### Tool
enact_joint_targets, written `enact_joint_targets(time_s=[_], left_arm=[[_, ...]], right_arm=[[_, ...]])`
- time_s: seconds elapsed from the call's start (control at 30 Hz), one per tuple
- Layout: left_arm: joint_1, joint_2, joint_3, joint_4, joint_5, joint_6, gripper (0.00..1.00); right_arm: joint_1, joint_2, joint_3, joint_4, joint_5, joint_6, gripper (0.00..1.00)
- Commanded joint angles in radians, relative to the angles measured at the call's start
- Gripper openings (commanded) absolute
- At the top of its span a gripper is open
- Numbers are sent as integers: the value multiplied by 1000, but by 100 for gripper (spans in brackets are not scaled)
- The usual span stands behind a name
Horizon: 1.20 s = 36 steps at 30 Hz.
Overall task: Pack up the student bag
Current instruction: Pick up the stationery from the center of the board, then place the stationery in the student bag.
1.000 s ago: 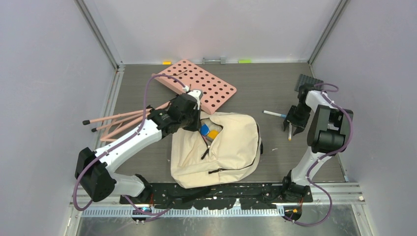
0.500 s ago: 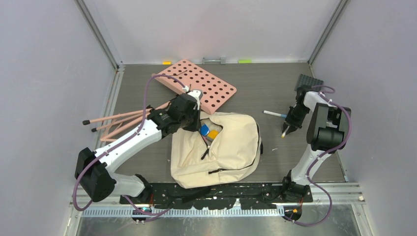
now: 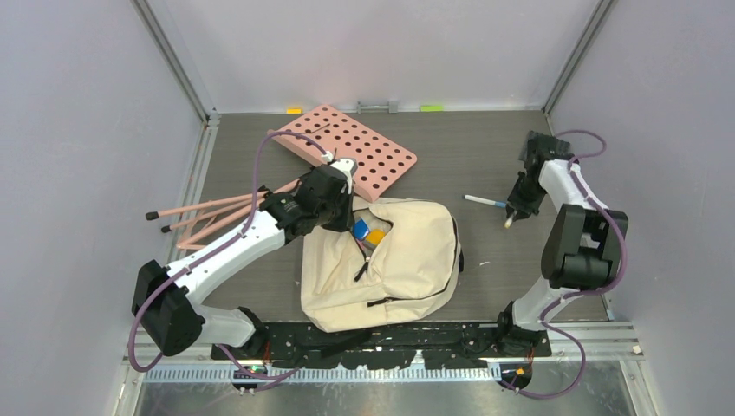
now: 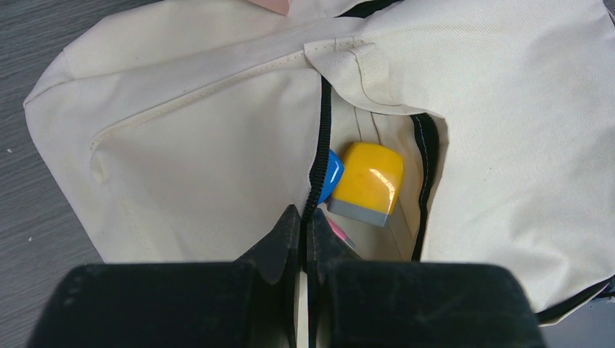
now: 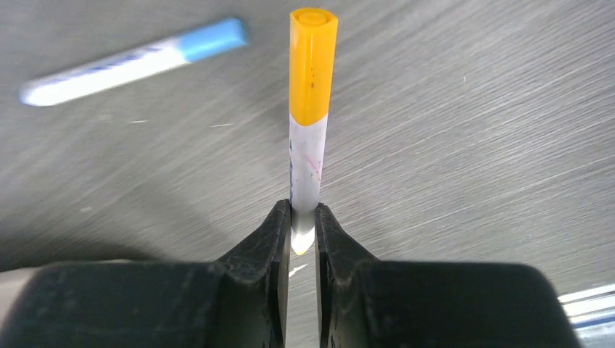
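Student bag lies flat at the middle of the worktop, nearer the near edge than the far one. Cream fabric, black zip. The zip opening is on the bag's left half and gapes toward the far-left. Inside the opening sit a yellow block with a grey base and a blue item, touching one another, with a sliver of something pink below them that is too hidden to name. Left gripper sits at the far-left rim of the bag. Its jaws are pressed together on the zip edge of the opening, with the black zip line running up from between them. Right gripper is out toward the right edge, well apart from the bag. It pinches the white tail end of a yellow-capped marker, which points straight away from the jaws. Whether the cap end touches the worktop cannot be told. A blue-capped marker lies flat on the worktop just beside the held one, on its left and angled across. A pink perforated board lies toward the far edge, left of centre, and its near corner reaches the far edge of the bag beside the left wrist. A bundle of thin pink rods with dark tips lies by the left edge, partly under the left arm.
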Motion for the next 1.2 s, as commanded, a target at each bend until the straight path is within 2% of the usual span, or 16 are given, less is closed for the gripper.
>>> enact_joint_targets(time_s=[0.0,0.13,0.23,0.5,0.63,0.87,1.17], left_arm=[[5,-35,24,25,-41,9,0],[5,-2,54,23,-22,26,0],[5,13,71,19,-19,34,0],[17,38,94,26,-29,16,0],[22,54,106,24,-24,9,0],[30,79,121,16,-10,18,0],[33,109,146,19,8,8,0]], right_arm=[[78,-130,119,22,11,68,1],[262,-123,231,29,-34,99,1],[357,-111,312,53,-146,140,1],[574,-40,383,24,-594,160,1],[652,2,412,-61,-707,109,1],[721,92,555,-352,-793,-38,1],[802,95,478,-440,-893,-72,1]])
